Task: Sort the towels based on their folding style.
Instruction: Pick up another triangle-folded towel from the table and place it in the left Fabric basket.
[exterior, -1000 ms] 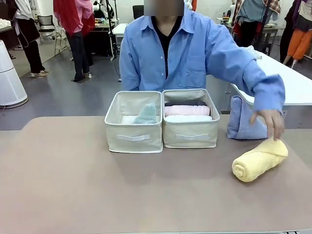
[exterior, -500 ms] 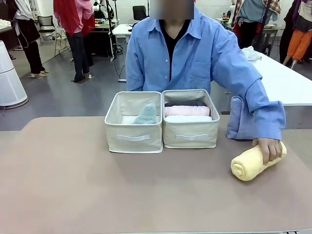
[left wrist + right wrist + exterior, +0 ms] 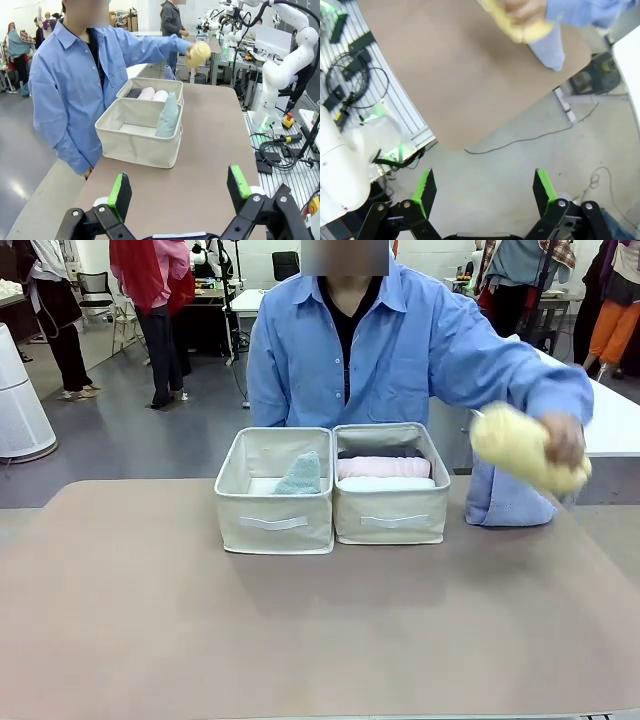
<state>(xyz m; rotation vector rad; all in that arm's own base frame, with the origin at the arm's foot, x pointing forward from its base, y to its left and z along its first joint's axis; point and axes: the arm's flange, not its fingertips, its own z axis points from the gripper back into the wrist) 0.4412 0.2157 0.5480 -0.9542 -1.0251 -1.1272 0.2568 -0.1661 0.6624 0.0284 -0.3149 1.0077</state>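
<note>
Both sets of jaws are standing wide open and gripping nothing. The left gripper (image 3: 179,187) is hanging over the near part of the table (image 3: 210,165). The right gripper (image 3: 485,187) is pointing down past the table's edge toward the floor.

The yellow towel (image 3: 520,445), a rolled cylinder, is being held in the air by the person's hand (image 3: 563,440) at the robot's right. It is hanging above the periwinkle cone (image 3: 505,495), which is standing just beside the right box (image 3: 392,522). That box is holding the pink roll (image 3: 383,467), the white roll (image 3: 385,483) and the dark grey roll (image 3: 380,452). The left box (image 3: 275,525) is holding the mint cone (image 3: 300,473).

Handling, as a judgement: the terry is probably light, soft and compressible, and likely unrolling if pinched by its loose outer edge. Gripping across the middle of the cylinder appears safest.

Change: a moment ago this roll was lying on the table under the person's hand; now it is being carried clear of the surface.
</note>
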